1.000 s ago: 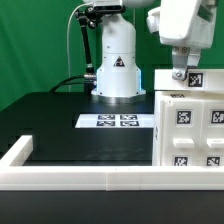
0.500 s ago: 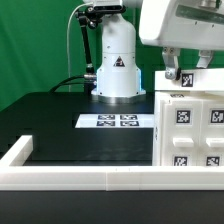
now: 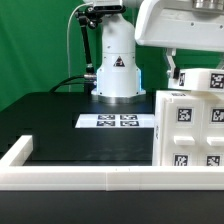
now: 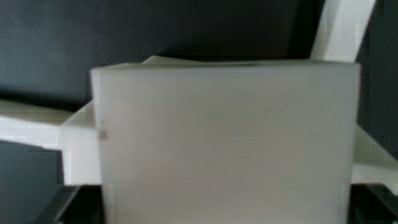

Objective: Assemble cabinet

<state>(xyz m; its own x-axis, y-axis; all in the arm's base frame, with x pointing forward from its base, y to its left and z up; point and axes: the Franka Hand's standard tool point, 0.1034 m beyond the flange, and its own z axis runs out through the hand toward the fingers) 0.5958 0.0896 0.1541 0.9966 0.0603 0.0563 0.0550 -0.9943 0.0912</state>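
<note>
The white cabinet shell point(image 3: 190, 125), with several black-and-white tags on its face, stands at the exterior view's right. My gripper point(image 3: 180, 70) hangs just above its top and is shut on a small white tagged block point(image 3: 203, 79), held level over the shell's upper edge. In the wrist view the block point(image 4: 222, 130) fills the space between my dark fingers point(image 4: 57, 205) and hides most of what lies beneath it. Parts of the white shell point(image 4: 36, 128) show around it against the black table.
The marker board point(image 3: 117, 121) lies flat on the black table in front of the white robot base point(image 3: 115, 60). A low white rim point(image 3: 80, 178) frames the table's near side and the exterior view's left. A green backdrop stands behind.
My arm has shifted towards the exterior view's right and turned. The block in my gripper has turned level, at about the same height over the shell's top.
</note>
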